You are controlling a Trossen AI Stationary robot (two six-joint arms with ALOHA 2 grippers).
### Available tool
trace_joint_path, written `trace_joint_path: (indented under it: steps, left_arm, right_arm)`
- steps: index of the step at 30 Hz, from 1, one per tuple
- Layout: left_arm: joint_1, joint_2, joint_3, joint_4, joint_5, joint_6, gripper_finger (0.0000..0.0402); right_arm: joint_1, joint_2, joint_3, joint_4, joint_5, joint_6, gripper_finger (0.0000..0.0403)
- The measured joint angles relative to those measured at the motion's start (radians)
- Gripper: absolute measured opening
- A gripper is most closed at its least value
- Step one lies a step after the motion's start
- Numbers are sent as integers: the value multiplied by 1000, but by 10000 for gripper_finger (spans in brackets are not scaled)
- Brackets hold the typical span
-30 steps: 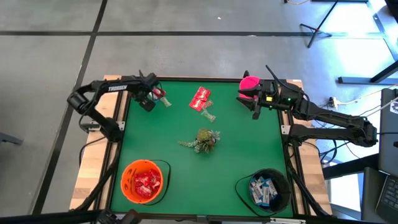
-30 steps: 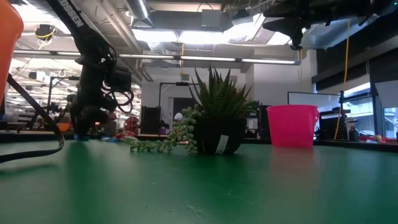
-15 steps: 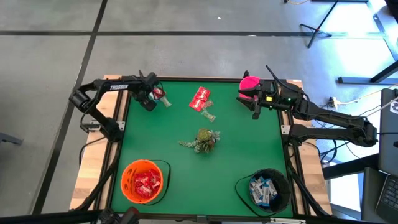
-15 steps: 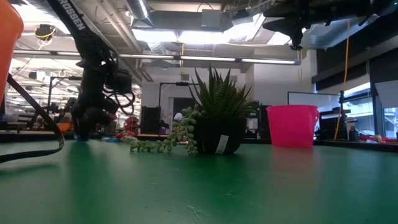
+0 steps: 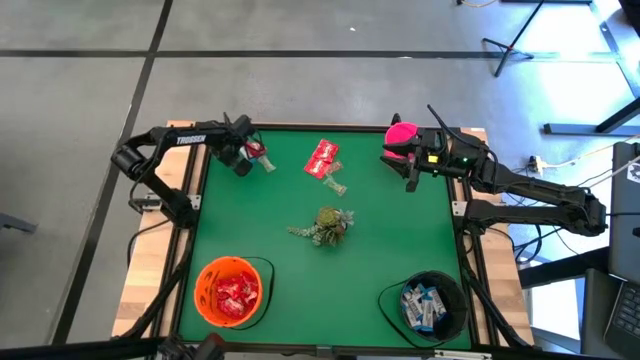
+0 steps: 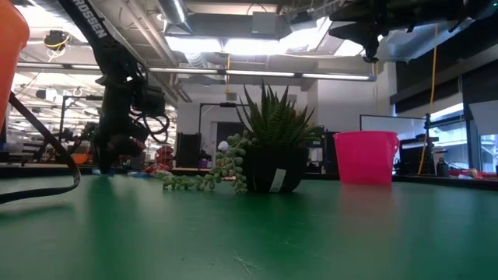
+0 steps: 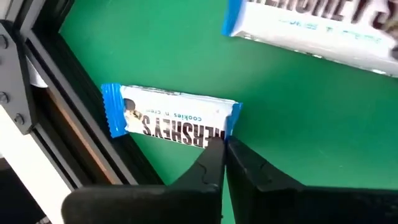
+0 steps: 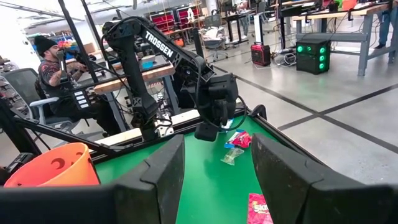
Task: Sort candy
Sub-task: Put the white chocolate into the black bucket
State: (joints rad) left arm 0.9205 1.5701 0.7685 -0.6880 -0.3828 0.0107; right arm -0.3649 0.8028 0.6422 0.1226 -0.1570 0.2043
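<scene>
My left gripper (image 5: 240,163) is at the table's far left corner, pointing steeply down and shut on a white-and-blue candy packet (image 7: 168,118) that lies flat by the table's black frame. A second white-and-blue packet (image 7: 311,25) lies just beyond it. Red candy packets (image 5: 322,157) and a clear-wrapped piece (image 5: 335,185) lie farther right, and a small red piece (image 5: 258,152) sits close to the left gripper. My right gripper (image 8: 217,174) hovers open and level, high over the far right beside a pink cup (image 5: 400,133). My left gripper has its two fingertips (image 7: 214,155) together on the packet's long edge (image 7: 208,138), near one blue crimped end. It comes from above at a steep slant. The packet lies flat on the green table. How much wrapper is caught between the tips does not show.
A small potted plant (image 5: 325,225) with a trailing sprig stands mid-table. An orange bowl (image 5: 230,292) with red candies is near left, and a black bowl (image 5: 430,305) with white-and-blue packets is near right. A person sits beyond the table (image 8: 53,68).
My left gripper has stayed over the far left corner and has drawn its fingers together there. The packet lies where it was. My right arm has kept still.
</scene>
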Motion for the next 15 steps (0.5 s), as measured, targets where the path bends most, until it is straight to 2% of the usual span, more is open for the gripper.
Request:
trace_joint_path:
  steps: [6,15]
  left_arm:
    - [-73,-86,1,-25,26,-17,0]
    - [-300,-380,125,-176,109,-156,0]
  right_arm:
    - [0,0,0,0,0,0,184]
    - [0,0,0,10,9,6,184]
